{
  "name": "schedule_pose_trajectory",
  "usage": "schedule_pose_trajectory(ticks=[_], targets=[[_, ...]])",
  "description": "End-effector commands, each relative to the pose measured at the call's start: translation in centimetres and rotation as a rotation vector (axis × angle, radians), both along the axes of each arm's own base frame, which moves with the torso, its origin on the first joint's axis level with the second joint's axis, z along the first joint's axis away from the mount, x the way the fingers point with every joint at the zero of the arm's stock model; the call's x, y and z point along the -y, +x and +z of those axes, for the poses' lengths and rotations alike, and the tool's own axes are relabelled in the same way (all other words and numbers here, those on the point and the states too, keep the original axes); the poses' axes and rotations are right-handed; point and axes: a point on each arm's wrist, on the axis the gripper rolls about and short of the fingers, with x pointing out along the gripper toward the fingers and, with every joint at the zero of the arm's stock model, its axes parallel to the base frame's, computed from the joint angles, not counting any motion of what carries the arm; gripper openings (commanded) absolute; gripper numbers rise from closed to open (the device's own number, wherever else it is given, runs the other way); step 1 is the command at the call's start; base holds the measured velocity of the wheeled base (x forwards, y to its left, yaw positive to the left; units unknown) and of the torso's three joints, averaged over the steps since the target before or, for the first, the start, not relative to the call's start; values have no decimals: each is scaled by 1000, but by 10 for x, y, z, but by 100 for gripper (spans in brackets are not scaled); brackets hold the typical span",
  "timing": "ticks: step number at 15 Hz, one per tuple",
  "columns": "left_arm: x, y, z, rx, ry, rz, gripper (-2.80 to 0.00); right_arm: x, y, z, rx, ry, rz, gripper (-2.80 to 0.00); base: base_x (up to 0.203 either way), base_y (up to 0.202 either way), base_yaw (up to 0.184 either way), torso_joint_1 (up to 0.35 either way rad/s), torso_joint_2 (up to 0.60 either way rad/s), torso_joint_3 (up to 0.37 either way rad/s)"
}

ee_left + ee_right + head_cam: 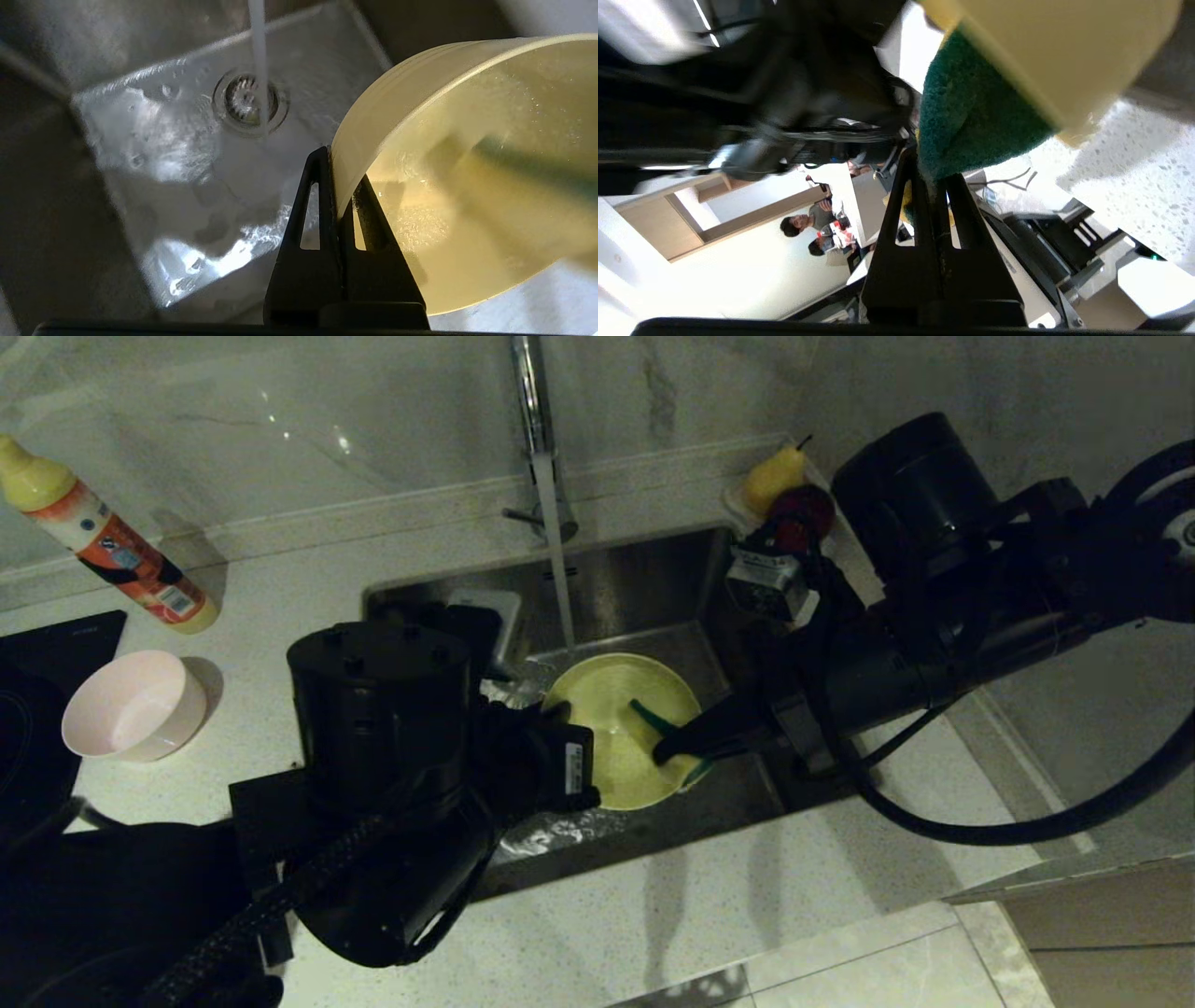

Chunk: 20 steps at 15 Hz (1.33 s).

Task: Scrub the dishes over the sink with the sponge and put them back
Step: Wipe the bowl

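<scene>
My left gripper [343,186] pinches the yellow bowl [621,728] by its rim over the sink [644,579]. My right gripper [931,179] clamps the sponge [971,121] inside it, my arms hiding the basin's sides.

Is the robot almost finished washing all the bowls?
Not yet. Right now the left gripper pinches the yellow bowl's rim over the sink, with the tap's water running, while the right gripper presses the sponge inside it. The pink bowl sits on the counter; I can't tell if it's been washed. No blue bowl is in view. The yellow bowl has yet to go back.
</scene>
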Motion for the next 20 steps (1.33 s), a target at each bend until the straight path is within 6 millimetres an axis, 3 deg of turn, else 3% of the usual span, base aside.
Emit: schedule_pose_trajectory(ticks=[1, 5, 9, 15, 20], targets=[[-3, -2, 8, 25, -32, 2, -280, -2, 3, -9, -32, -17, 3, -280, 0, 0, 0, 0, 0, 0], [-5, -5, 9, 26, -37, 1, -280, -16, 8, -18, -46, -29, 27, -280, 0, 0, 0, 0, 0, 0], [-5, -4, 2, 8, -21, 2, -280, -28, 4, -10, -2, 9, 60, -280, 0, 0, 0, 0, 0, 0], [-8, -7, -2, -1, -9, 0, -280, -25, 3, 9, 46, 48, 52, -280, 0, 0, 0, 0, 0, 0], [-11, -9, -2, 0, -14, 2, -280, -6, 7, 18, 68, 60, -2, -280, 0, 0, 0, 0, 0, 0]])
